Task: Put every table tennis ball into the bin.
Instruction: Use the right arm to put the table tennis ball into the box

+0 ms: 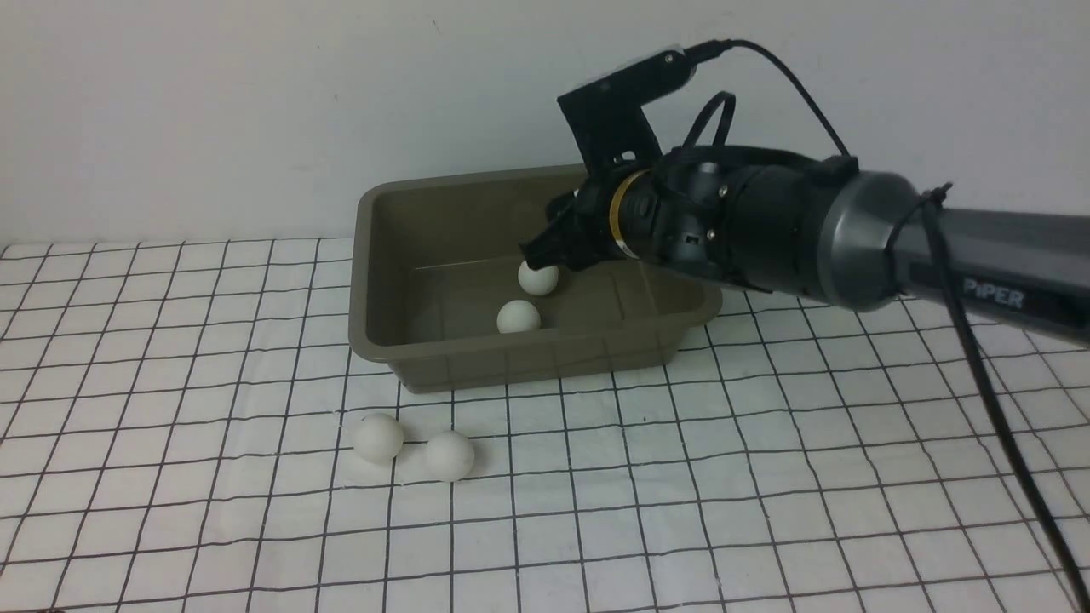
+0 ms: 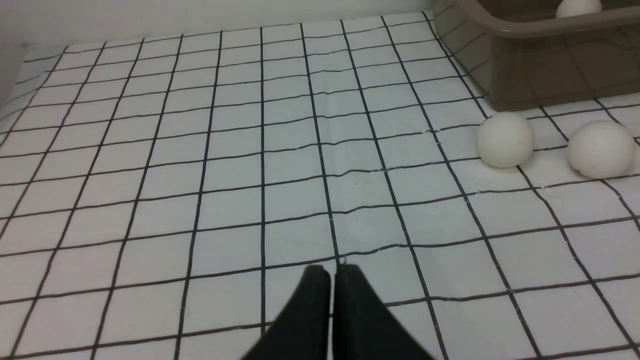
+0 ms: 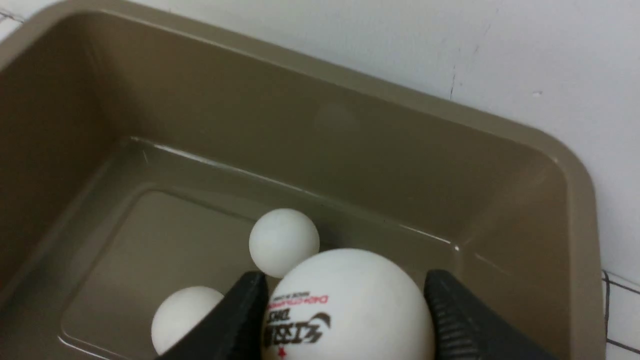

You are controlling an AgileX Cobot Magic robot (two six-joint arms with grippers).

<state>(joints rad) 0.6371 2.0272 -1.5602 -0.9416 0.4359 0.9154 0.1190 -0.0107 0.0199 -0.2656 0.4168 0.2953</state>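
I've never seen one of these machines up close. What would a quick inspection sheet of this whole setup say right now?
Surface: white cloth with a black grid, slightly wrinkled.
Job's things: olive-grey bin near the wall; two resting balls on its floor; two loose balls side by side on the cloth in front of it, not touching.
Clutter: nothing seen.
End effectors: right end effector over the bin, shut on a printed ball; left end effector shut, empty, above bare cloth.
Cables: black cable loops over the right arm; another hangs beside it.
Surroundings: plain white wall.
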